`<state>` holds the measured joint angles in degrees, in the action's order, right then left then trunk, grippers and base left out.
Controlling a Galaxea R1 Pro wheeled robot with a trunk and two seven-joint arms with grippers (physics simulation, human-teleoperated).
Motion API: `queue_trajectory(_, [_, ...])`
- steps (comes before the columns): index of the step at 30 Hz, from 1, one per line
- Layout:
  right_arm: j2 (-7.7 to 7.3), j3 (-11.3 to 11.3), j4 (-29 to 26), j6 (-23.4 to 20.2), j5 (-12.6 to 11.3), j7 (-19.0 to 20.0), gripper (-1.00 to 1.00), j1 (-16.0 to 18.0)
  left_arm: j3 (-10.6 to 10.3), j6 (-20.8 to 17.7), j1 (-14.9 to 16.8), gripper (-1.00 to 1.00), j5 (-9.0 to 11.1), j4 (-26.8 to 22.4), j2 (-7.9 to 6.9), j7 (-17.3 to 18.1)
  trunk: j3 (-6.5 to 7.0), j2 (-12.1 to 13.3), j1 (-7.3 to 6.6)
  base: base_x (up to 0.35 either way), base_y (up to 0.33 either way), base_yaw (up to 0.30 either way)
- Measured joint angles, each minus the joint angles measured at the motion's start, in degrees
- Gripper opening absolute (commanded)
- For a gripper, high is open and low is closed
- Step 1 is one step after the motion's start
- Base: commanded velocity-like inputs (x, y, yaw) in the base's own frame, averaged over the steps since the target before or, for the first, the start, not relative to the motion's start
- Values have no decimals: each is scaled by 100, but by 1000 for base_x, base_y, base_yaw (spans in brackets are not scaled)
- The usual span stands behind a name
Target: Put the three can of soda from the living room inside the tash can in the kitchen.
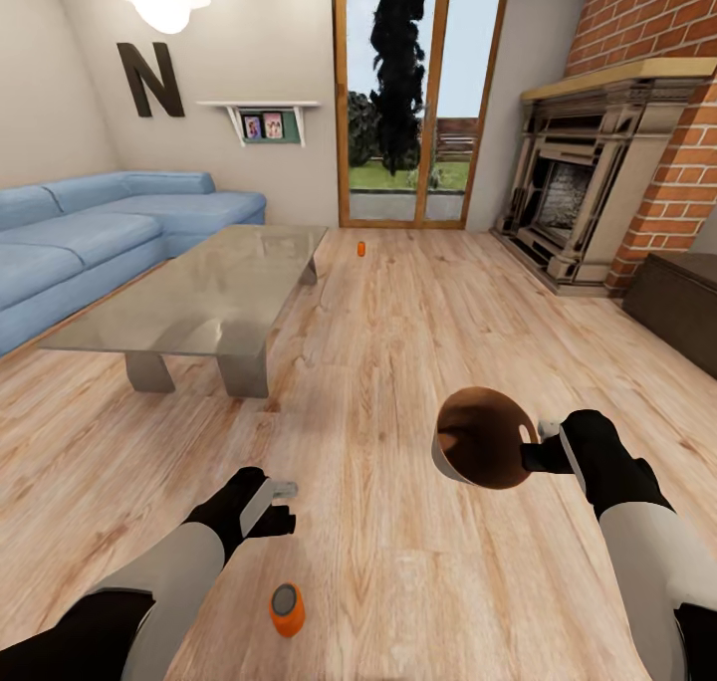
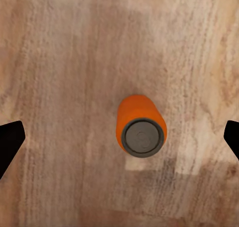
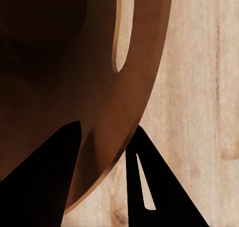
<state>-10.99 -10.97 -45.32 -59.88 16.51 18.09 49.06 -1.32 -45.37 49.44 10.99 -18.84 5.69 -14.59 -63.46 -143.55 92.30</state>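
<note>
An orange can of soda (image 1: pixel 287 609) stands upright on the wood-plank floor just in front of me. My left gripper (image 1: pixel 282 505) hovers over it, open. In the left wrist view the can (image 2: pixel 141 130) sits between the two dark fingertips (image 2: pixel 10 142), which are spread wide and touch nothing. A second orange can (image 1: pixel 360 249) stands far off on the floor near the glass doors. My right gripper (image 1: pixel 543 442) is shut on the rim of the copper-brown tash can (image 1: pixel 485 450), held tipped above the floor. In the right wrist view the gripper (image 3: pixel 104 152) clamps the tash can's wall (image 3: pixel 59 62).
A glass-topped low table (image 1: pixel 199 293) stands ahead on the left, with the blue corner sofa (image 1: pixel 90 238) behind it. The brick fireplace (image 1: pixel 597 183) and a dark cabinet (image 1: pixel 677 303) line the right side. Open floor runs between them to the glass doors (image 1: pixel 418 94).
</note>
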Motion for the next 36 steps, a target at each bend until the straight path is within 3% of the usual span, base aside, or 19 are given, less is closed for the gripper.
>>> queue_trajectory(23, [-4,0,0,-3,-17,-9,-100,1,0,-19,-4,100,1,59,133,29,0,0,0,0,0,0])
queue_trajectory(36, [0,-9,0,-6,-43,-387,-100,3,-7,-24,-4,100,0,62,183,93,-55,0,0,0,0,0])
